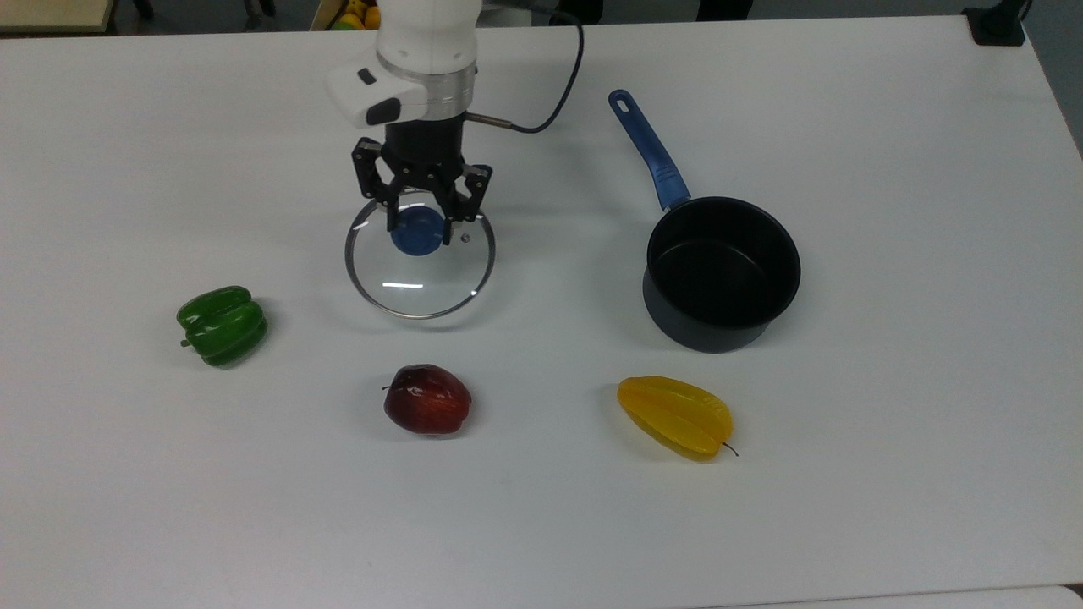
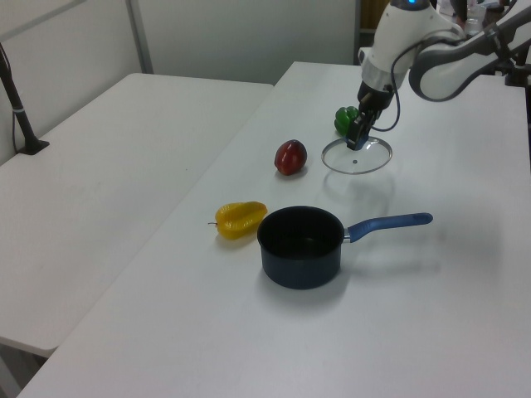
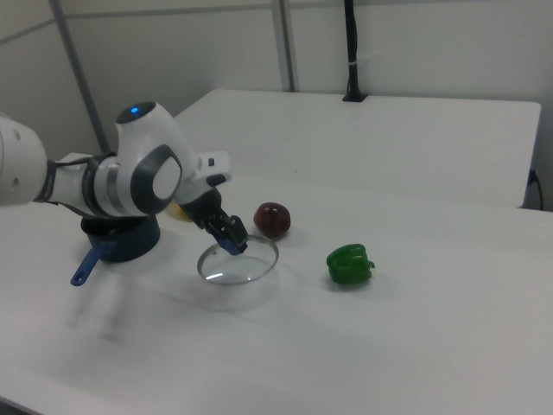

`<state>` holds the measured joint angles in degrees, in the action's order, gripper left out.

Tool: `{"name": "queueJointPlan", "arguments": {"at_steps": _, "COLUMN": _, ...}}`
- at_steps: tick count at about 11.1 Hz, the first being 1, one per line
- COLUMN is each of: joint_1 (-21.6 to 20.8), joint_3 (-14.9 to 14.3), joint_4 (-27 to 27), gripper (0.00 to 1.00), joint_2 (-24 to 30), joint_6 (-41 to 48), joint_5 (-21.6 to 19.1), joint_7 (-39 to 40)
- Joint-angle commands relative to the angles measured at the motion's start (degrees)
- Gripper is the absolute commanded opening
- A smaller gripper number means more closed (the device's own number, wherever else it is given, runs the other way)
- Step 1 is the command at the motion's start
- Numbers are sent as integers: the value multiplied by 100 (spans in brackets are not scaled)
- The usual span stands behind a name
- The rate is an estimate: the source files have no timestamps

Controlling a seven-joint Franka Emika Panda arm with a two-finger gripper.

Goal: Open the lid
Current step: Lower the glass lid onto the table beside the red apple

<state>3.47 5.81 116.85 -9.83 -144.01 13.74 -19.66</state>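
Top view: The black two-finger gripper on the white arm grips the round blue knob of the round clear glass lid with a thin metal rim, its fingers closed against either side of the knob. The lid is well apart from the dark saucepan with a long blue handle, which stands open nearer the white table's right edge in the top view. The lid hangs over the far half of the table, left of centre. Along the near half stand a green bell pepper, a dark red apple and a yellow star fruit, from the top view's left to right, all apart from one another.

Left view: The gripper holds the lid by its knob, beyond the saucepan. The lid hangs clear of the table. The pepper sits just behind the gripper; the apple and star fruit lie near the table's left edge in the left view.

Right view: The gripper clamps the knob; the lid hangs between the saucepan and the pepper, with the apple just beyond it.
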Motion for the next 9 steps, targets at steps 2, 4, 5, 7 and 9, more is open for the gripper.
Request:
{"name": "queueJointPlan", "arguments": {"at_steps": 2, "joint_1": 225, "joint_3": 35, "joint_4": 285, "gripper": 40, "joint_2": -290, "joint_6": -1031, "joint_5": 111, "joint_7": 164}}
{"name": "queueJointPlan", "arguments": {"at_steps": 4, "joint_1": 225, "joint_3": 35, "joint_4": 242, "gripper": 40, "joint_2": -493, "joint_6": -1260, "joint_5": 129, "joint_7": 164}}
{"name": "queueJointPlan", "arguments": {"at_steps": 5, "joint_1": 225, "joint_3": 35, "joint_4": 224, "gripper": 41, "joint_2": -607, "joint_6": -1340, "joint_5": 129, "joint_7": 164}}
{"name": "queueJointPlan", "arguments": {"at_steps": 7, "joint_1": 225, "joint_3": 35, "joint_4": 171, "gripper": 44, "joint_2": -687, "joint_6": -1411, "joint_5": 129, "joint_7": 155}}
{"name": "queueJointPlan", "arguments": {"at_steps": 9, "joint_1": 225, "joint_3": 35, "joint_4": 145, "gripper": 100, "joint_2": -679, "joint_6": -1393, "joint_5": 120, "joint_7": 147}}
